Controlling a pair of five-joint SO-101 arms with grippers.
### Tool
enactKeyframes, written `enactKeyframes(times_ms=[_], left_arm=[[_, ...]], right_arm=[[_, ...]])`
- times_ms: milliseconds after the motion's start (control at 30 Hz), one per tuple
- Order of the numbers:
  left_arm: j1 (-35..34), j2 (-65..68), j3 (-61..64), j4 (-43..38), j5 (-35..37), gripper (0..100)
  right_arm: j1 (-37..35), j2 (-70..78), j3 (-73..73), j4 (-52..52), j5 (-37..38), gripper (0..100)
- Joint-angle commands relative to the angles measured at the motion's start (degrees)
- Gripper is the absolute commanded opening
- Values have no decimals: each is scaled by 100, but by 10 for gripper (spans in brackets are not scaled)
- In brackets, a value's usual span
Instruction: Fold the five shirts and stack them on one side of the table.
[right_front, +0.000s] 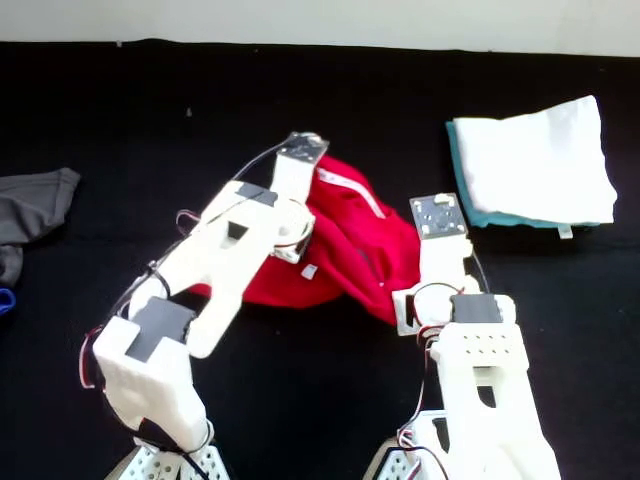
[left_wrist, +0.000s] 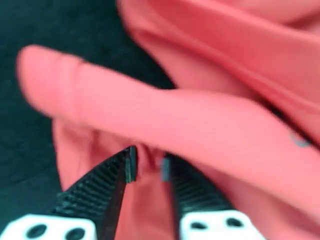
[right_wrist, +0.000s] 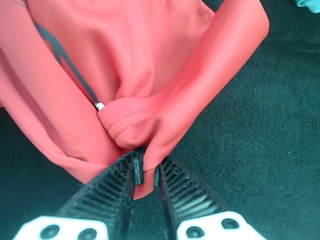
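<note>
Red shirt (right_front: 350, 250) is lying bunched at the middle of the black bench (right_front: 150, 100), not yet folded, and both arms are gripping it. The left claw (left_wrist: 148, 167) is pinching a fold of the red cloth, its jaws drawn almost together with fabric between them. The right claw (right_wrist: 148, 172) is pressing together on a hemmed edge.

In the high view, the shirt's long axis is running from about 11 o'clock to 4 o'clock. The left arm is holding the 11 o'clock end and the right arm the 4 o'clock end, so the cloth is lying slack between them.

At 2 o'clock a folded white shirt (right_front: 535, 165) is resting on a teal shirt (right_front: 470, 205). The right arm is the nearer one to that stack. A grey shirt (right_front: 35, 200) is waiting at 9 o'clock. Spreading the red cloth flat is probably the step in hand.
</note>
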Motion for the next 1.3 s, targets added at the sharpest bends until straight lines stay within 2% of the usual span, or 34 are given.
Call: enactKeyframes(times_ms=[0,333,533,600,733,900,933,1100,1267], left_arm=[[-22,-382,-444,554,62,8],[-804,-1886,-892,2259,26,10],[-1007,-2220,-734,3754,9,10],[-1007,-2211,-444,3938,-308,10],[-1112,-2211,171,3727,-853,25],[-1314,-2211,242,3481,-844,213],[-1323,-2211,259,3341,-844,223],[-1349,-2062,760,2277,-835,200],[-1385,-1631,919,1899,-835,200]], right_arm=[[66,-127,-13,-48,62,6],[22,-127,-303,-4,53,6],[-716,-127,-963,629,62,6],[-901,-127,-998,655,62,6],[-1042,-84,-989,646,70,6],[-1042,-84,-989,637,70,6],[-1042,-84,-989,637,70,6],[-1042,-84,-989,637,70,6],[-1042,-84,-980,637,70,6]])
